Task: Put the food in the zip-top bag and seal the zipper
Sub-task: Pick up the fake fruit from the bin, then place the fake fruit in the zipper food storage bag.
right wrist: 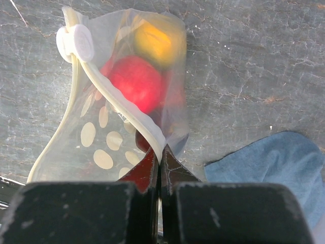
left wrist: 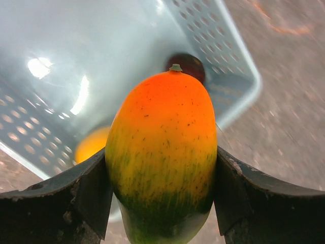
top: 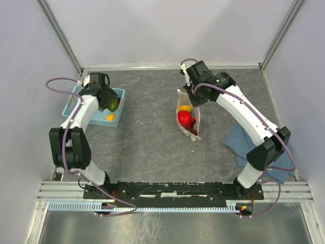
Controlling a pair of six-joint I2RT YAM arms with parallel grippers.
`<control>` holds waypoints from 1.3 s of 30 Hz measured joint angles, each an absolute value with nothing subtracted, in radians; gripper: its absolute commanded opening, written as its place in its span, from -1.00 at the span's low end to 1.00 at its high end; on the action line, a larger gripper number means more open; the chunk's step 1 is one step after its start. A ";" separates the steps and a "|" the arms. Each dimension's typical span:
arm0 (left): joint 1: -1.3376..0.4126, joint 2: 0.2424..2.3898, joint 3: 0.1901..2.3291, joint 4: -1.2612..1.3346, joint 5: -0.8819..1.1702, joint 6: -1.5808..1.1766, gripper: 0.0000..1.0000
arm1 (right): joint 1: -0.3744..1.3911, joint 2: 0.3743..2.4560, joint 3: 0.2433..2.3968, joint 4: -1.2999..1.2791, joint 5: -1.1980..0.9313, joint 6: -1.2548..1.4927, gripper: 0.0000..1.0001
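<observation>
My left gripper (left wrist: 161, 155) is shut on a toy fruit (left wrist: 162, 142), orange on top and green below, held just above the light-blue basket (left wrist: 228, 51); in the top view this fruit (top: 112, 105) hangs over the basket's right half. The zip-top bag (right wrist: 101, 147), clear with white spots, lies mid-table (top: 189, 122) with a red fruit (right wrist: 134, 84) and a yellow fruit (right wrist: 155, 43) inside. My right gripper (right wrist: 161, 155) is shut on the zipper (right wrist: 122, 109), pinching the pale strip at the bag's mouth, which gapes open. A white slider (right wrist: 76, 43) sits at the strip's far end.
The basket (top: 120, 92) at the back left still holds an orange fruit (top: 110, 117) and a dark purple one (left wrist: 188, 63). A blue cloth (top: 244, 142) lies right of the bag, under my right arm. Grey walls enclose the table on three sides.
</observation>
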State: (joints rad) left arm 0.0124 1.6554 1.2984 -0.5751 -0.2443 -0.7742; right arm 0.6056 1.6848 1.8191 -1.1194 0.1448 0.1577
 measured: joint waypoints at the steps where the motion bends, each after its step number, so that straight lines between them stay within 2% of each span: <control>1: -0.007 1.619 1.282 -0.568 -0.222 -0.769 -0.13 | 0.606 1.685 1.819 -1.121 0.146 0.159 -0.95; 21: -0.404 1.195 1.087 -0.378 0.023 -0.770 -0.15 | 0.622 1.685 1.831 -1.141 0.189 0.170 -0.96; 29: -0.638 1.160 1.053 -0.205 0.063 -0.797 -0.15 | 0.635 1.685 1.831 -1.141 0.190 0.186 -0.97; 39: -0.818 1.206 1.049 -0.020 0.028 -0.823 -0.16 | 0.641 1.685 1.831 -1.141 0.190 0.201 -0.96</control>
State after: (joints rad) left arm -0.8185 1.2057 1.0492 -0.0204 0.0284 -0.8234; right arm 0.6415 1.6848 1.8305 -1.1412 0.1898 0.2008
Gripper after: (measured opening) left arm 0.741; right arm 0.025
